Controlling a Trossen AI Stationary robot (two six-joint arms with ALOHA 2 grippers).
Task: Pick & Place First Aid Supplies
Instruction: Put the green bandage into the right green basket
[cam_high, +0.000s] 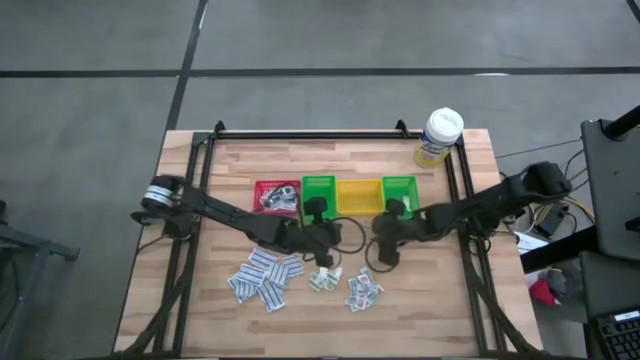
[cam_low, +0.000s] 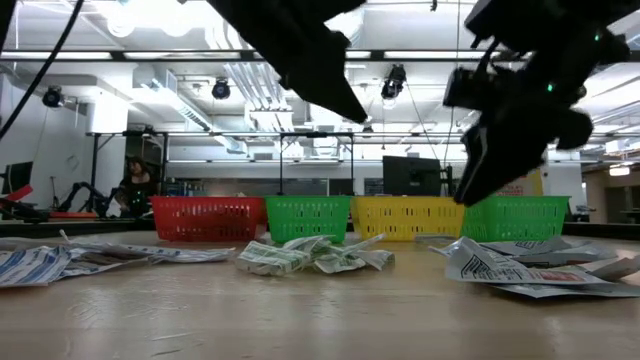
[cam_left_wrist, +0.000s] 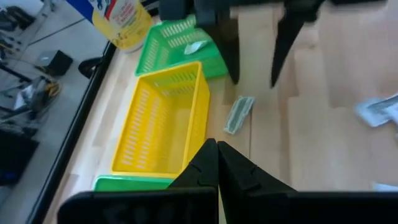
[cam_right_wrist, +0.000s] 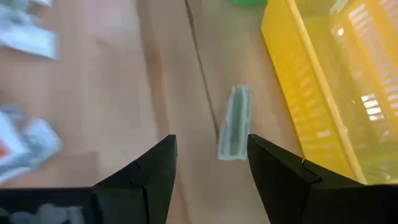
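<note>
A small strip-shaped packet with green print (cam_right_wrist: 235, 130) lies flat on the wood beside the yellow bin (cam_right_wrist: 323, 81), also seen in the left wrist view (cam_left_wrist: 239, 114). My right gripper (cam_right_wrist: 211, 152) is open and hovers over it, one finger on each side, touching nothing. It hides the packet in the high view (cam_high: 383, 245). My left gripper (cam_high: 322, 240) is shut and empty (cam_left_wrist: 217, 163), near the table's middle and in front of the bins. Loose white packets lie in three piles (cam_high: 262, 278), (cam_high: 325, 279), (cam_high: 362, 290) toward the near edge.
Four small bins stand in a row: red (cam_high: 277, 195) with packets inside, green (cam_high: 318, 188), yellow (cam_high: 358, 195), and green (cam_high: 398, 190) with a packet in it (cam_left_wrist: 194, 46). A white-capped bottle with a yellow label (cam_high: 440, 135) stands at the far right corner. A person (cam_low: 135, 180) is in the room behind.
</note>
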